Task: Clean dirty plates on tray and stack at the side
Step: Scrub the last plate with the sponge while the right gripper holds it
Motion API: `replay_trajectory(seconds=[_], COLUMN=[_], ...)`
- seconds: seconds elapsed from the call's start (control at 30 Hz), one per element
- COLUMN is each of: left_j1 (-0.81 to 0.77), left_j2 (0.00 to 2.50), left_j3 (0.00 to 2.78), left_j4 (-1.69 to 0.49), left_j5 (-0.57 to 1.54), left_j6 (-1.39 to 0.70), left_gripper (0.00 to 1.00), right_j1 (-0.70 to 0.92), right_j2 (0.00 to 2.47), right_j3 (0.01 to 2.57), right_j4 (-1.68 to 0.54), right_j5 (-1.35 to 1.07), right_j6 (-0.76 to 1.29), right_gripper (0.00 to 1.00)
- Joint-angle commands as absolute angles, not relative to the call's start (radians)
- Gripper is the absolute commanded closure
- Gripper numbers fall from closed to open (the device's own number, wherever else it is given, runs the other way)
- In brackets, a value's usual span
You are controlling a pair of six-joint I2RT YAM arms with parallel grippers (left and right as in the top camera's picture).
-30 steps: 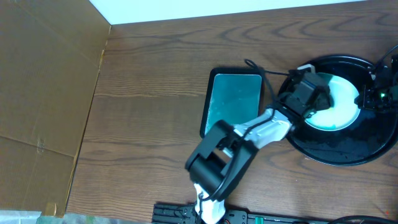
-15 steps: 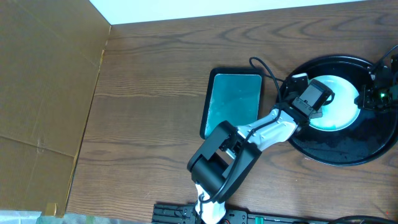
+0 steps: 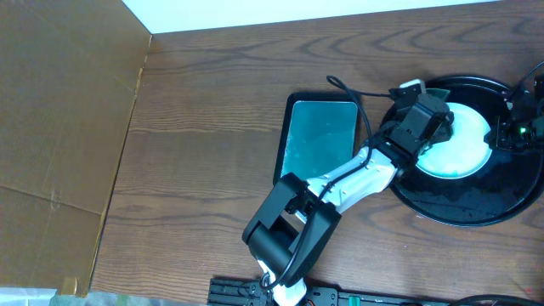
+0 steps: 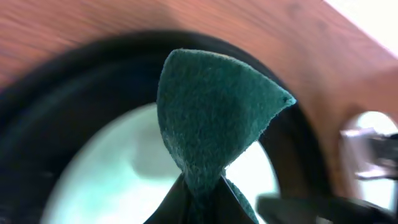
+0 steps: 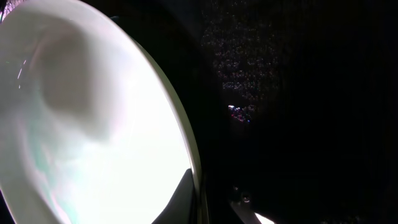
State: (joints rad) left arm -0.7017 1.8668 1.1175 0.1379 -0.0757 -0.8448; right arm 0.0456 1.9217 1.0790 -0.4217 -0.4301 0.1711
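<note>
Left wrist, 1 sponge (image 4: 211, 118), 1 plate (image 4: 124, 171), 1 tray (image 4: 56, 99)

No writing, label, brand, number or sign can be read in any of the three views.

The left arm (image 3: 348, 180) is stretched forward and to the right. The left gripper (image 4: 202, 202) is clamped on a green pad (image 4: 211, 118). Only an edge of the right arm (image 3: 529, 106) is seen.
</note>
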Motion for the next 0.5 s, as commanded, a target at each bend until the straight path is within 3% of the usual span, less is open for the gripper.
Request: replay_trajectory(seconds=[0.0,0.3,0.47], left_j1=[-0.716,-0.717,-0.703], left_j2=[1.893,2.051,2.080], left_j3=[1.110,1.110,1.110], left_j4=[0.186,0.330,0.281], left_j5=[-0.001,-0.015,-0.018], left_j6=[-0.964,-0.964,-0.892], left_gripper=[0.93,0.93,0.93], right_j1=[0.061,0.061,0.061], right_j2=[1.981,1.981,1.981], right_j3=[1.034,1.034,1.034], right_j4=[-0.455,-0.456,-0.464], right_j5=[-0.371,-0.371,-0.371], right_j6=[0.159,0.159,0.159], right_gripper=[0.99,0.99,0.99])
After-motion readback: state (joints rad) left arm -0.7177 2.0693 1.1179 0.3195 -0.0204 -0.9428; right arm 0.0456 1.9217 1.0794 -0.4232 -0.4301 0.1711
